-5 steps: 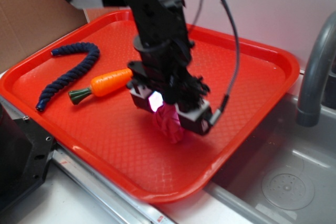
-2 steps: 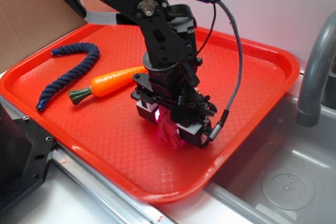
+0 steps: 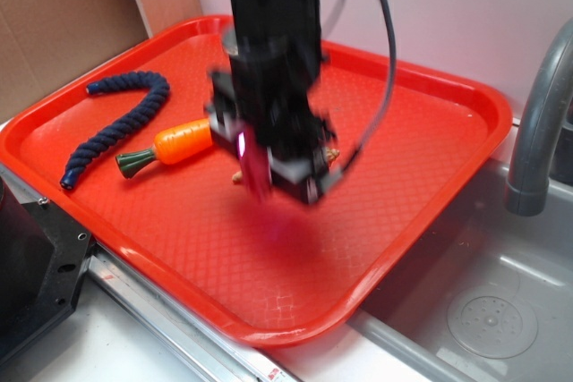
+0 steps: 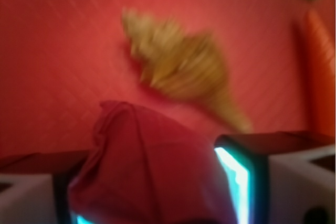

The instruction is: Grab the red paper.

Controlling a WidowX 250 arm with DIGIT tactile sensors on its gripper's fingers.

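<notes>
Gripper point(image 3: 269, 172) was closed on the red paper point(image 4: 144, 169), one piece. In the wrist view the crumpled dark crimson wad sat squeezed between the two fingers point(image 4: 239, 177), both pads pressing its sides, so the jaws were only as far apart as the wad was wide. In the exterior view the paper point(image 3: 255, 176) showed as a narrow dark pink strip at the gripper's tip, heavily motion-blurred, and it appeared to be lifted off the tray point(image 3: 448, 105) rather than resting on it; blur made that hard to confirm.

Count of things on the tray:
- 1 seashell point(image 4: 181, 66), tan, spiral, lying on the tray floor below the gripper and apart from the paper. In the exterior view only small tan bits of it point(image 3: 331, 156) showed at the gripper's edges.
- 1 toy carrot point(image 3: 179, 142), orange with a green stem end, lying just left of the gripper. The wrist view caught its orange body point(image 4: 320, 72) along the right edge.
- 1 blue rope point(image 3: 116, 127), dark, curved, lying near the tray's left side, well apart from the gripper.

Tray: 1, bright red plastic with a textured floor. To its right, 1 metal sink point(image 3: 483, 292) with 1 grey faucet point(image 3: 537, 114) arching up.

Both views were blurred.
</notes>
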